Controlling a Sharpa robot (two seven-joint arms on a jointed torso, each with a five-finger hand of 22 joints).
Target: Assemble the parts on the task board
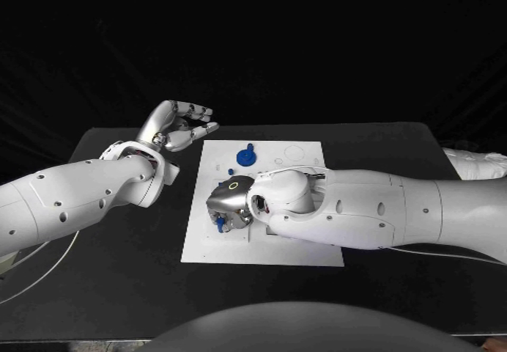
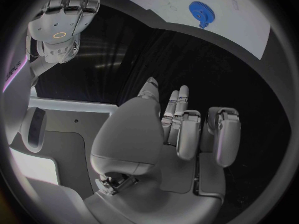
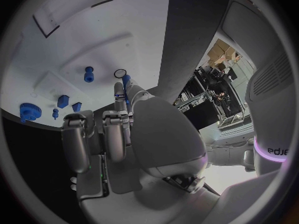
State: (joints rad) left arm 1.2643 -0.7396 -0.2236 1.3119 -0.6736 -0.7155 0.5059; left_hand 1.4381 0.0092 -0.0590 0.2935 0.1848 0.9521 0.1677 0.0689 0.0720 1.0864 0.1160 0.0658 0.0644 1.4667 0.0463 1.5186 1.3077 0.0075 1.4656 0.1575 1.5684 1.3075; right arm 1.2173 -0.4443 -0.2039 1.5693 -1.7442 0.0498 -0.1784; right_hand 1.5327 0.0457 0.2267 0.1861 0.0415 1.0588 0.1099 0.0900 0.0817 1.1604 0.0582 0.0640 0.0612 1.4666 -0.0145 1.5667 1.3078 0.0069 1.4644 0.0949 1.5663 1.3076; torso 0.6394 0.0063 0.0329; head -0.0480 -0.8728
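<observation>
The task board [image 1: 301, 249] is taken as the landmark; it lies flat in the middle of the black table [image 1: 116, 286]. The right hand [image 1: 232, 205] is held over the board's middle, near its left edge, and a small blue part [image 1: 220, 222] is seen at its fingers. In the right wrist view a slim blue part [image 3: 126, 80] lies at the fingertips [image 3: 118, 90], apparently pinched, though the grip is partly hidden. A blue gear [image 1: 245, 156] rests on the board's far end, beyond the right hand. Further small blue pieces [image 3: 89, 73] are scattered on the board ahead of that hand. The left hand [image 1: 179, 125] is raised off the board's far left corner, over the table, its fingers curled in with nothing held.
</observation>
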